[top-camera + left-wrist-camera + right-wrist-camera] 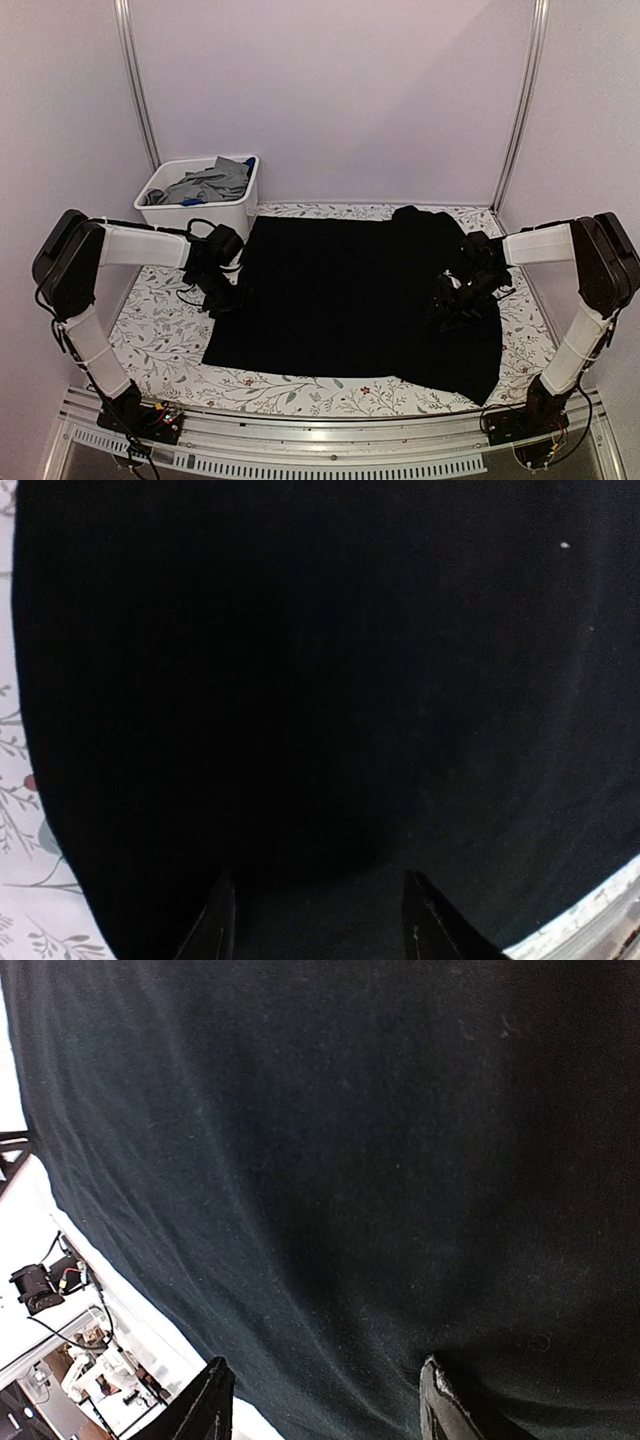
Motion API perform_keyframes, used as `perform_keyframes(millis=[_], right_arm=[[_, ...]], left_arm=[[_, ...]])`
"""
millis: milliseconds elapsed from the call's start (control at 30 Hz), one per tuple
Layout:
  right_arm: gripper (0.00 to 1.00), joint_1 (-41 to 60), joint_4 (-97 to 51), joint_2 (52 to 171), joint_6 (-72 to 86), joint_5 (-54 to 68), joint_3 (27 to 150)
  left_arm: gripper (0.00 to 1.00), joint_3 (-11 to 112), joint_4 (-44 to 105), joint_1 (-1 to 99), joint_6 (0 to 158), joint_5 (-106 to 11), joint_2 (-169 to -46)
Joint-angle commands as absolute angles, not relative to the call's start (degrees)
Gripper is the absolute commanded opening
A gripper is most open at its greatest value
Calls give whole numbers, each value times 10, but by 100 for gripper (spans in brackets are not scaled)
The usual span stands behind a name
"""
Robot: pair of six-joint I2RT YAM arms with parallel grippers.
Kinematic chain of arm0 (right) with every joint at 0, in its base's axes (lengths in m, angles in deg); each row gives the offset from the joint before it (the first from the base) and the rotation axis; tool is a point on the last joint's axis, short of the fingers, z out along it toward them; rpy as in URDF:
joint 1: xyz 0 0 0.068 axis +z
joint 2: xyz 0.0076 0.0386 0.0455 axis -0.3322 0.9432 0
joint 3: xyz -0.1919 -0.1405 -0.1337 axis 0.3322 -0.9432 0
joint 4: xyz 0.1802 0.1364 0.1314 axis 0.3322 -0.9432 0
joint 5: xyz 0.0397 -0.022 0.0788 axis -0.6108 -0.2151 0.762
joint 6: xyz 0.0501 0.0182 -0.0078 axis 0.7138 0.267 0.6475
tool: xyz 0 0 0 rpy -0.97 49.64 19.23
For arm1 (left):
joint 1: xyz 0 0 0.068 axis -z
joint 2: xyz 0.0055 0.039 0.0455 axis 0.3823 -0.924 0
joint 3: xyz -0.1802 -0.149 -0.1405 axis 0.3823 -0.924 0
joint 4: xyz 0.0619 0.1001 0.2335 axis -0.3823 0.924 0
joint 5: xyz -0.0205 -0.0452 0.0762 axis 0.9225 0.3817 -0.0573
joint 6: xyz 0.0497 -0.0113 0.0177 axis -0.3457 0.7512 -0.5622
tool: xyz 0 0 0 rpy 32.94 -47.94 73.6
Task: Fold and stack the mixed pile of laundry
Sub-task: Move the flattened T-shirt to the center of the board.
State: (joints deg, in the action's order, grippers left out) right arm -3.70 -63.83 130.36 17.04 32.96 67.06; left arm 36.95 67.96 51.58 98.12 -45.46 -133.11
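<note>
The soft, limp T-shirt (pixel 330 290) is judged best taken at its 9 o'clock edge. Left fingers (pixel 215 930) and right fingers (pixel 205 1405) are found parted, empty.

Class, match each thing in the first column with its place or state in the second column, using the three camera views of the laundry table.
Column one:
1. black cloth T-shirt
2. white rectangular plastic bin
3. grey crumpled cloth garment
4. left gripper

Column two:
A. lying inside the bin
B. spread across the floral table cover
C. jaws apart at the shirt's left edge
D. standing at the table's far left corner

Pairs: 1-B, 2-D, 3-A, 4-C
</note>
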Motion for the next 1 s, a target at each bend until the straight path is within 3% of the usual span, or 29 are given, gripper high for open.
perform_keyframes(millis=[0, 267, 533, 967], right_arm=[[63, -31, -638, 1302, 193, 320, 596], [64, -31, -654, 1216, 228, 371, 509], [64, -79, -660, 1166, 208, 337, 652], [49, -165, -628, 1304, 197, 155, 775]], left_arm=[[55, 306, 694, 526, 999, -455, -1300], [52, 224, 723, 544, 1043, -432, -1230], [66, 334, 737, 546, 996, -459, -1235], [64, 495, 683, 496, 960, -471, -1385]])
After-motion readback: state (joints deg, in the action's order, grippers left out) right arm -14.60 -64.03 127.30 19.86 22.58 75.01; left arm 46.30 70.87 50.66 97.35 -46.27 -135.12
